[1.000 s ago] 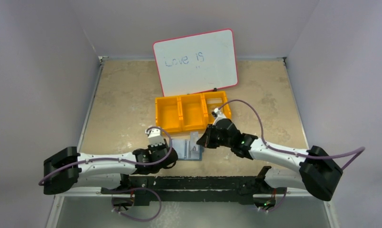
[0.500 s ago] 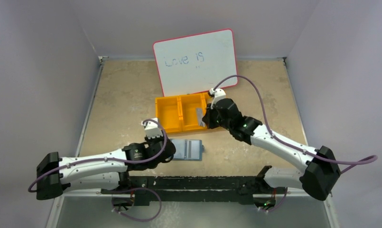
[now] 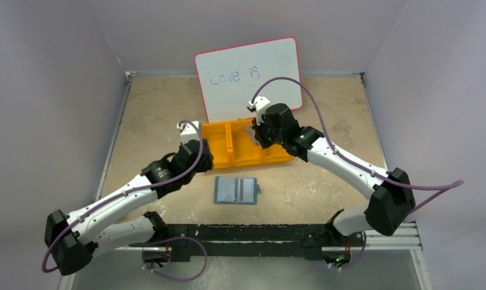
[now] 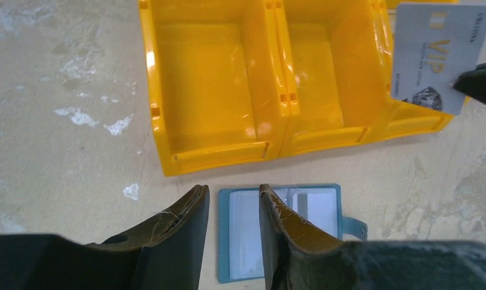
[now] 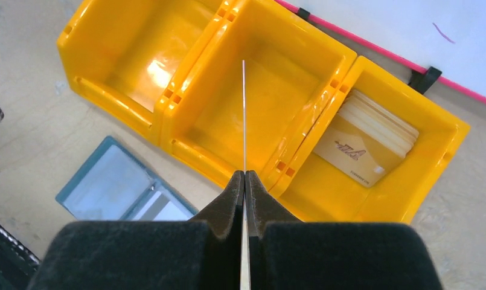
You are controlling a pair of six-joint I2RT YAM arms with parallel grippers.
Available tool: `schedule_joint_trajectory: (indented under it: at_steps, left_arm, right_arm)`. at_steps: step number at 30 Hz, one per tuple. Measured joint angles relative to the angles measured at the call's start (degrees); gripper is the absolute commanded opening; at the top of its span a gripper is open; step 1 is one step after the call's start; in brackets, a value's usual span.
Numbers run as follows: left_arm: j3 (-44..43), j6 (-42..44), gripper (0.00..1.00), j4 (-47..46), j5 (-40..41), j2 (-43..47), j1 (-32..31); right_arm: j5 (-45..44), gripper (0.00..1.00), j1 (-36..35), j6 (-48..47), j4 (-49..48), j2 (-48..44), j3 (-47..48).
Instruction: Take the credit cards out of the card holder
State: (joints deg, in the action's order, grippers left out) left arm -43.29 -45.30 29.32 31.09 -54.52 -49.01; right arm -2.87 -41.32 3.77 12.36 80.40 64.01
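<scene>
Right claw (image 5: 244, 176) pinching silver-grey credit card (image 4: 436, 54) above orange three-compartment bin (image 4: 216, 158); left claw (image 4: 228, 194) partly open, empty, near teal card holder (image 3: 235, 191).

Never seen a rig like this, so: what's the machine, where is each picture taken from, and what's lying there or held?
Two robot arms are bolted to a table, each ending in a two-finger gripper. One picture looks down from above; the other two come from cameras on the wrists. On the table lie an open blue card holder and an orange bin; a whiteboard stands behind. The right gripper pinches a silver card above the bin, which holds tan cards. The left gripper is open and empty.
</scene>
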Motion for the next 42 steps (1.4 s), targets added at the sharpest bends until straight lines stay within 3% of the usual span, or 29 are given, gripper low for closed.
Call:
schedule_joint_trajectory:
  at_steps: [6, 12, 16, 21, 28, 37, 42]
  left_arm:
    - [-6.43, 11.58, 0.42, -3.26, -13.88, -4.33, 8.76]
    - [-13.90, 19.87, 0.43, -11.56, -34.91, -13.79, 19.30]
    - [-17.57, 23.58, 0.43, -14.67, -48.30, -20.15, 20.00]
    - [-18.36, 26.08, 0.44, -16.65, -56.98, -21.11, 20.13]
    - [-19.76, 29.81, 0.44, -15.43, -59.36, -20.68, 20.06]
    - [-20.33, 31.06, 0.44, -12.41, -50.07, -16.63, 20.06]
    - [-20.09, 33.48, 0.44, -12.98, -53.02, -13.29, 20.06]
  right_arm:
    - [4.57, 0.00, 0.09, -6.45, 2.91, 0.04, 1.25]
    - [11.39, 0.00, 0.09, -11.19, 4.52, -4.35, 1.05]
    - [15.39, 0.00, 0.09, -13.97, 4.98, -7.54, 0.92]
    - [19.34, 0.00, 0.09, -15.52, 6.01, -8.92, 0.90]
    - [20.44, 0.00, 0.09, -15.76, 7.15, -8.79, 0.90]
    - [20.28, 0.00, 0.09, -14.62, 6.75, -8.79, -0.83]
    - [20.28, 0.00, 0.09, -14.05, 6.60, -8.76, -0.94]
